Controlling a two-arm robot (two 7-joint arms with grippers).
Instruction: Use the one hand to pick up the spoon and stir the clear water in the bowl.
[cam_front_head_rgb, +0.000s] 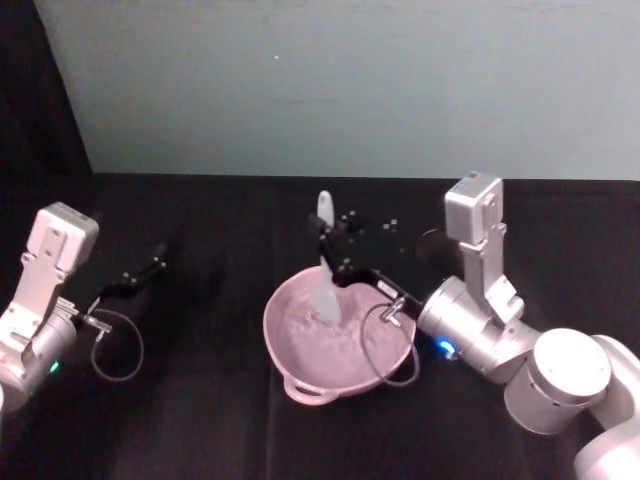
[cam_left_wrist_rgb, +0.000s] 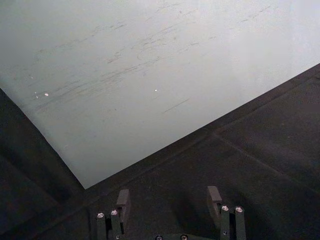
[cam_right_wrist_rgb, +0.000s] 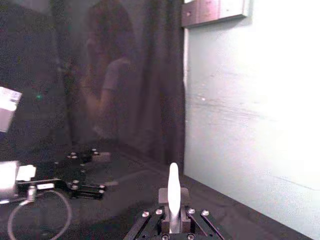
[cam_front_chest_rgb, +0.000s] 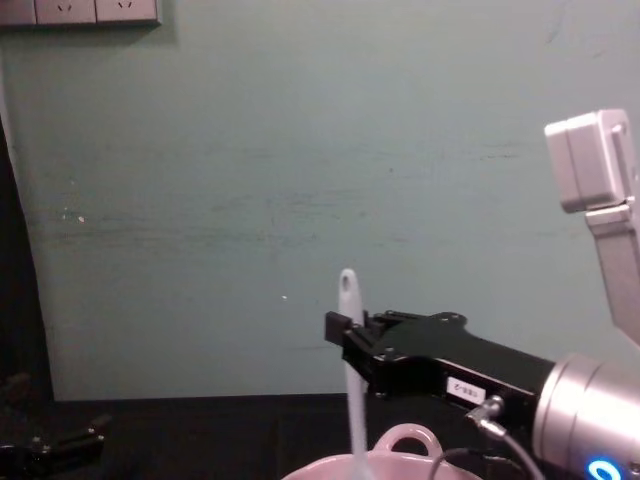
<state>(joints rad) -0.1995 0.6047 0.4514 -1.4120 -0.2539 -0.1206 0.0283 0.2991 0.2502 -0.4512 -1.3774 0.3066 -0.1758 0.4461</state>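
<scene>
A black desk (cam_front_head_rgb: 200, 400) stands before a pale green wall (cam_front_head_rgb: 300, 80). At its centre, the right gripper (cam_front_head_rgb: 328, 255) has its fingers clamped on the white spoon (cam_front_head_rgb: 324, 212), upright with its scoop end in the pink bowl (cam_front_head_rgb: 345, 345). The left gripper (cam_front_head_rgb: 155, 262) hangs well left of the bowl, fingers apart and holding nothing.

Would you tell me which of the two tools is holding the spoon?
The right tool, shut on the spoon standing in the bowl; the left tool sits open and empty.
</scene>
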